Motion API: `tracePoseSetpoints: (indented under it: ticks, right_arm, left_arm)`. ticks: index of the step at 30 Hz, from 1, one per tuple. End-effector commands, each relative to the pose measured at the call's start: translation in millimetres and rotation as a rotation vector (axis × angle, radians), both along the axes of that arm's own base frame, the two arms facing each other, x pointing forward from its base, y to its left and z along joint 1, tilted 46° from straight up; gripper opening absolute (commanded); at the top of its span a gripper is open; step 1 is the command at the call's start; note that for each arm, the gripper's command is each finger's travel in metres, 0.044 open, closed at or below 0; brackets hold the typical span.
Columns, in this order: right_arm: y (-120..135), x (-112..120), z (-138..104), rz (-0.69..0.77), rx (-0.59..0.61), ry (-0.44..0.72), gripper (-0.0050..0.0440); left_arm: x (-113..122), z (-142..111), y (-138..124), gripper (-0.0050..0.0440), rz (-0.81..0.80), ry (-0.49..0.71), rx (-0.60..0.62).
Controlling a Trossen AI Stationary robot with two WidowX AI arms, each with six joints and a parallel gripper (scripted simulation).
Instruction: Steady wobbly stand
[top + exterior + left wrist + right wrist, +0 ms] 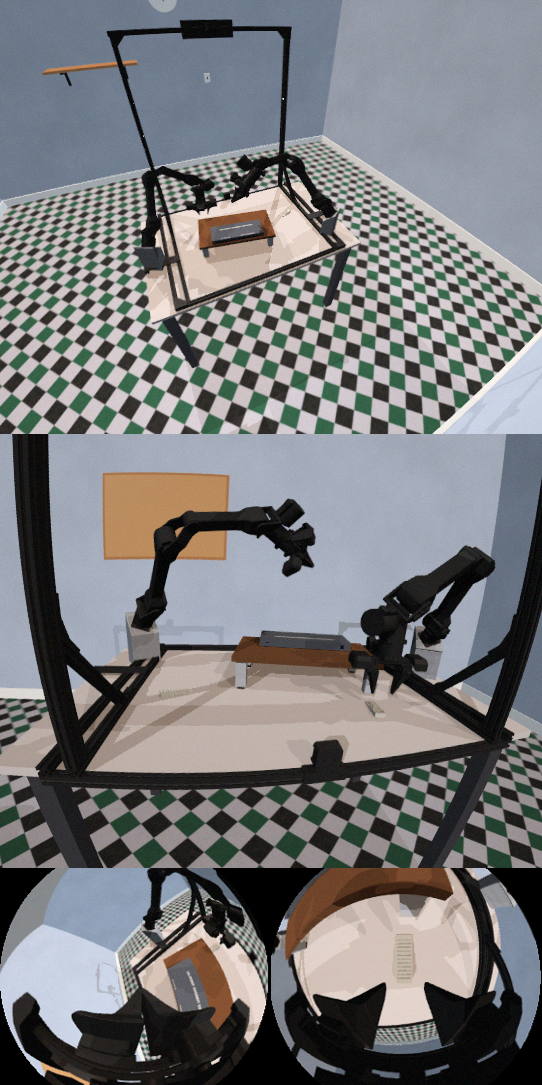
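The brown stand (205, 231) (295, 656) (222, 995) (368, 888) stands on pale legs and carries the dark grey network switch (235, 231) (305, 640) (185, 979). I cannot tell how level it is. One ribbed pale wedge (374, 708) (404, 957) lies on the table near a stand leg (411, 906). A second wedge (175, 693) (286, 213) lies on the other side of the stand. My right gripper (383, 690) (405, 985) is open and empty, above and beside the first wedge. My left gripper (312, 565) (140, 991) is shut and empty, high above the stand.
A black frame rail (225, 777) runs along the table edge, with a small black block (327, 754) on it. Frame posts (35, 609) rise at the table's sides. The right arm's wrist is close beside the stand's board.
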State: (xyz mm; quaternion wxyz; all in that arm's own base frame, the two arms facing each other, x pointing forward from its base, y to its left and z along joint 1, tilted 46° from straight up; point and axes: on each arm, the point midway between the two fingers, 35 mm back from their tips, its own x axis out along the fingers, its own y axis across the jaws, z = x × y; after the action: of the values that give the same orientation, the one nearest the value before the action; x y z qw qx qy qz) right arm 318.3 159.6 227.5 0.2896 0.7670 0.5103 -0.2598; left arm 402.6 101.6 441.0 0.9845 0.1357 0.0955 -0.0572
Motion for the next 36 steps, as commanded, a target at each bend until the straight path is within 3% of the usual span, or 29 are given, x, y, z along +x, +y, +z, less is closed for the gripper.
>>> tracePoseSetpoints:
  ticks: [1,7,14,19,24,36]
  right_arm:
    - [0,0,0,0.000,0.000,0.000,0.0241]
    - [0,0,0,0.000,0.000,0.000,0.0241]
    - [0,0,0,0.000,0.000,0.000,0.0241]
    - [0,0,0,0.000,0.000,0.000,0.0241]
    - [0,0,0,0.000,0.000,0.000,0.0241]
    - [0,0,0,0.000,0.000,0.000,0.0241]
  left_arm:
    - [1,-56,-7,0.0000,-0.058,0.177,-0.053]
    - [-20,-136,-29,0.0000,-0.178,0.467,-0.177]
    - [-21,-140,-30,0.0000,-0.178,0.485,-0.194]
    - [-54,-193,-56,0.0000,-0.290,0.720,-0.332]
    - [-93,-227,-84,0.0000,-0.395,0.930,-0.501]
    - [-94,-228,-84,0.0000,-0.396,0.933,-0.504]
